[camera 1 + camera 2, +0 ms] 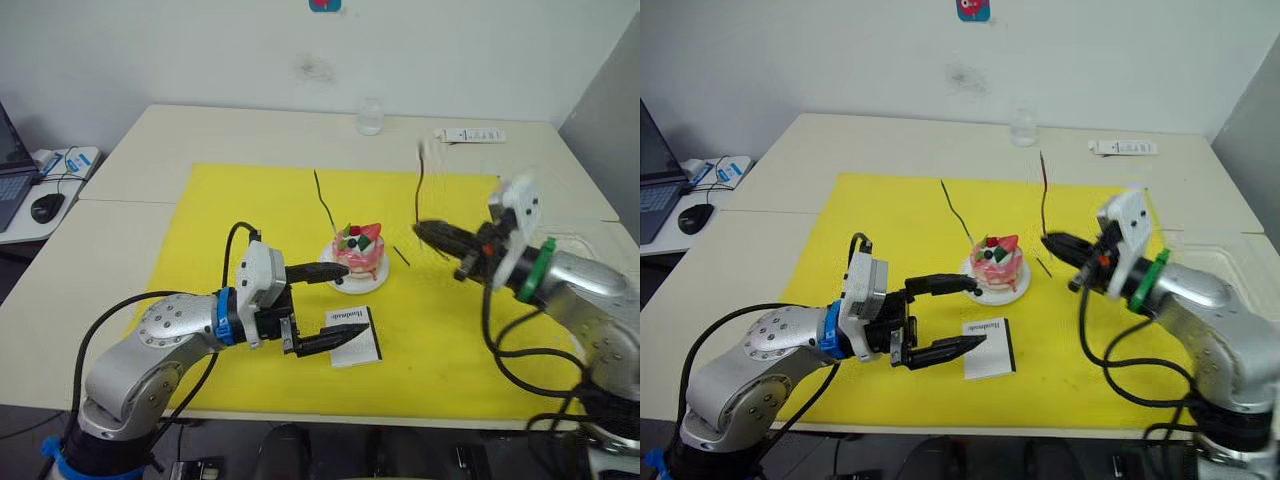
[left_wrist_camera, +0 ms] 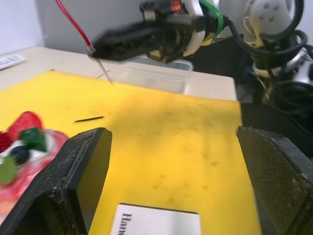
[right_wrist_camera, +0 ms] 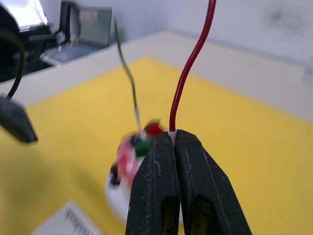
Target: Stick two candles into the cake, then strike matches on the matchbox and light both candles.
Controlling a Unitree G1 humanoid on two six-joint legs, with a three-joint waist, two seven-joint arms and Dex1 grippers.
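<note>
The pink-and-white cake (image 1: 360, 250) sits on its white plate (image 1: 346, 287) mid-mat. A green candle (image 1: 325, 203) stands in the cake's top, leaning away to the far left. My right gripper (image 1: 421, 232) is shut on the lower end of the dark red candle (image 1: 419, 185), held upright just right of the cake; its white point (image 2: 103, 72) sticks out below the fingers (image 3: 161, 186). One match (image 1: 401, 256) lies between that gripper and the cake. The white matchbox (image 1: 362, 342) lies in front of the cake. My left gripper (image 1: 350, 300) is open, its fingers spanning plate and matchbox.
Everything rests on a yellow mat (image 1: 250, 210) on a beige table. A clear glass (image 1: 370, 118) and a white remote-like bar (image 1: 471, 135) stand at the far edge. A clear plastic tray (image 2: 151, 74) lies off the mat's right side. A laptop and mouse (image 1: 46, 207) are far left.
</note>
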